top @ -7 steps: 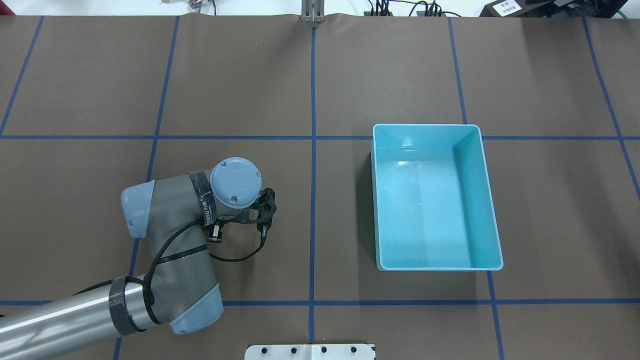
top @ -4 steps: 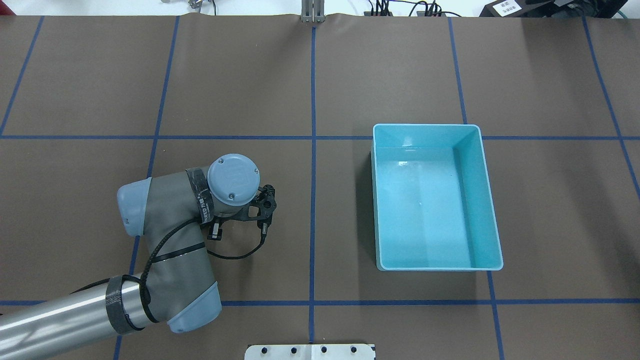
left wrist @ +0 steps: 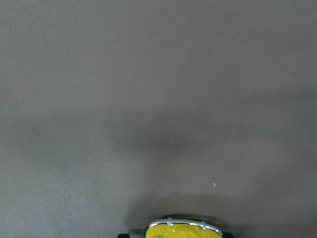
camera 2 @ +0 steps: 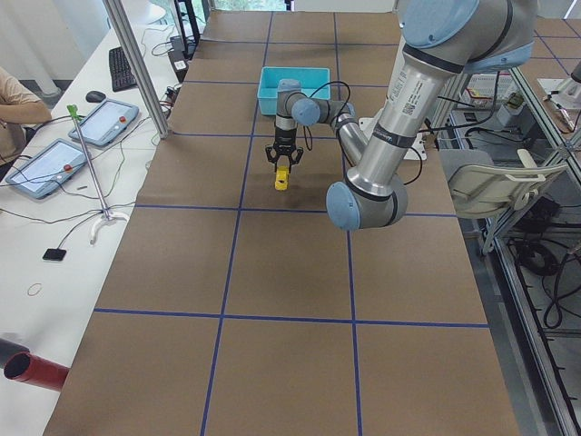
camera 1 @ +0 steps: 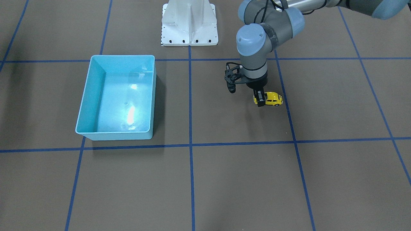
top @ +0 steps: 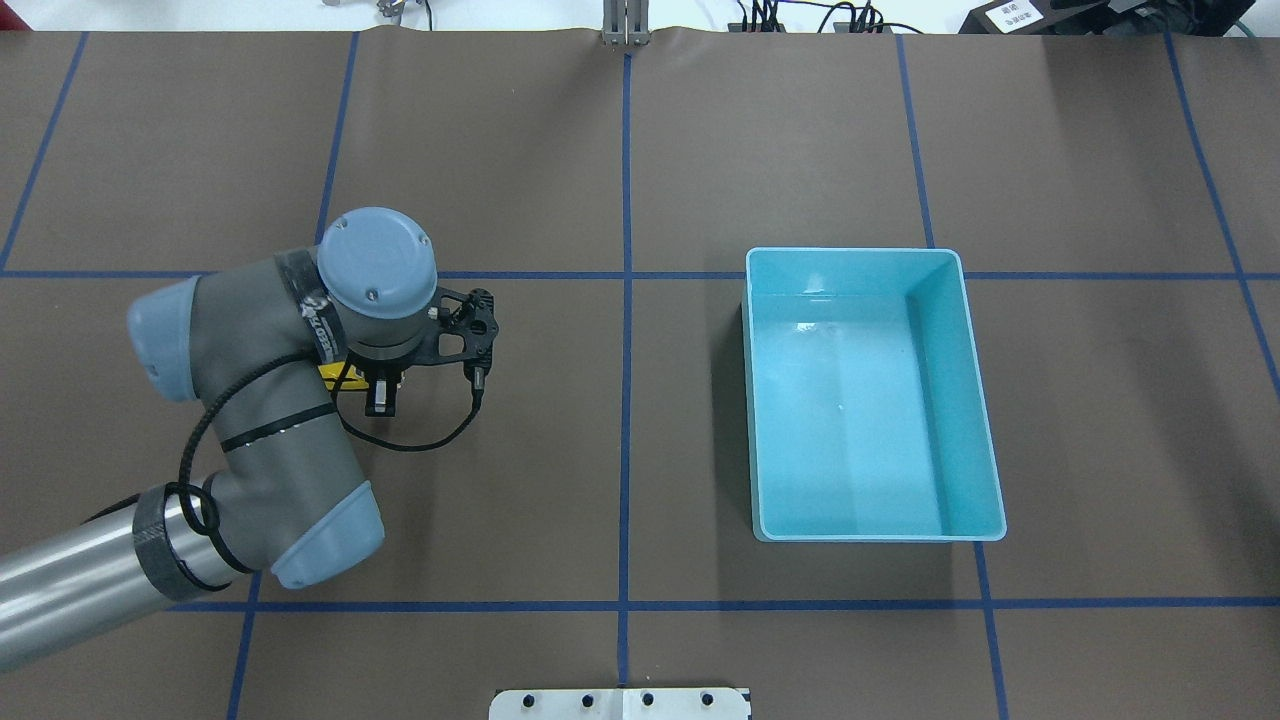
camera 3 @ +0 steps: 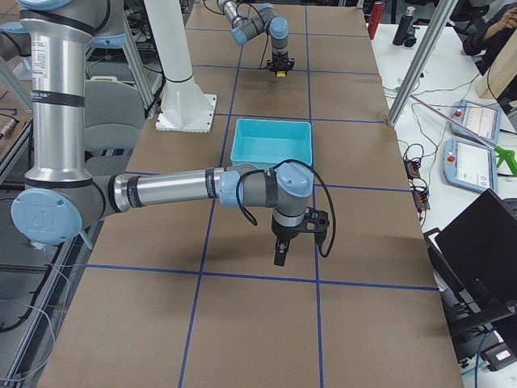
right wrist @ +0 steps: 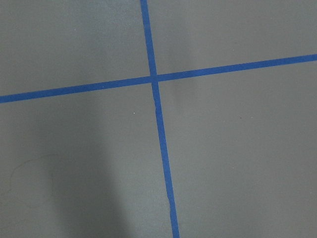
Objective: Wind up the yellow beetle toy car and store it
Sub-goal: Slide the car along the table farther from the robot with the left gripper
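The yellow beetle toy car (camera 1: 270, 98) is held up above the brown table mat, on my left side. My left gripper (camera 1: 260, 100) points down at a slant and is shut on one end of the car. In the overhead view my wrist hides most of the car (top: 333, 372), beside the gripper (top: 380, 402). The left wrist view shows only the car's yellow roof (left wrist: 184, 230) at the bottom edge. My right gripper (camera 3: 279, 259) hangs over the mat beyond the bin, in the exterior right view only; I cannot tell if it is open or shut.
An empty light-blue bin (top: 850, 252) stands on my right half of the table, also in the front view (camera 1: 122, 56). Blue tape lines cross the mat (right wrist: 153, 78). The white robot base (camera 1: 189, 22) is at the near edge.
My left arm has swung left and farther from the robot base over the mat. A sliver of the yellow car now shows beside the wrist; before, it was hidden.
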### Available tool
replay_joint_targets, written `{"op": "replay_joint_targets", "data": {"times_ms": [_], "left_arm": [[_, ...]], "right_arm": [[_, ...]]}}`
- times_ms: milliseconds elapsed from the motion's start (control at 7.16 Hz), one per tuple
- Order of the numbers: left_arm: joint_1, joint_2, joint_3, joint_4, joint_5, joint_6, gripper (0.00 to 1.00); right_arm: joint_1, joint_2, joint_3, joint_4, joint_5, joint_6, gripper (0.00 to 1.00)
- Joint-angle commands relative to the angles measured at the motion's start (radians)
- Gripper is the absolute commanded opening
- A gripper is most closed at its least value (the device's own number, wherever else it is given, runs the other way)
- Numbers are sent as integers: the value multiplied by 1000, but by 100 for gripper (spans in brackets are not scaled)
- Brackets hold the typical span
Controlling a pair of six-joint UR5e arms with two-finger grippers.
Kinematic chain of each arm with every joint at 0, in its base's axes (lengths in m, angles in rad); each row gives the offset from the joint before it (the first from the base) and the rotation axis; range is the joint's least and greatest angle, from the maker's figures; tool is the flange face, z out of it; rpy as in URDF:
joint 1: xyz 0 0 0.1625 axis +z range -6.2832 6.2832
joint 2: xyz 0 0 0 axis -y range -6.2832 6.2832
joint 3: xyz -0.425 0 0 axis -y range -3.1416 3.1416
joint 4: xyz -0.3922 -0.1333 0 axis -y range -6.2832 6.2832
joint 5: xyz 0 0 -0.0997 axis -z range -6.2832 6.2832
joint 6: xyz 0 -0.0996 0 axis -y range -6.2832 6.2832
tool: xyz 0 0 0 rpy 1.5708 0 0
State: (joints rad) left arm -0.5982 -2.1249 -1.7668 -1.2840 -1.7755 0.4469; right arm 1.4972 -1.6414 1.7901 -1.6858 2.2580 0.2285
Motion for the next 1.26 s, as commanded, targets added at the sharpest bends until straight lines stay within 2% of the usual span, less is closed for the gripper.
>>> {"op": "replay_joint_targets", "data": {"times_ms": [0,559,1118], "left_arm": [[-55,40,-14,-55,-99,7,0],[-103,163,-10,-278,-185,122,0],[-114,163,26,-299,-185,121,0]], "right_arm": [[0,0,0,0,0,0,100],[0,0,0,0,0,0,100],[0,0,0,0,0,0,100]]}}
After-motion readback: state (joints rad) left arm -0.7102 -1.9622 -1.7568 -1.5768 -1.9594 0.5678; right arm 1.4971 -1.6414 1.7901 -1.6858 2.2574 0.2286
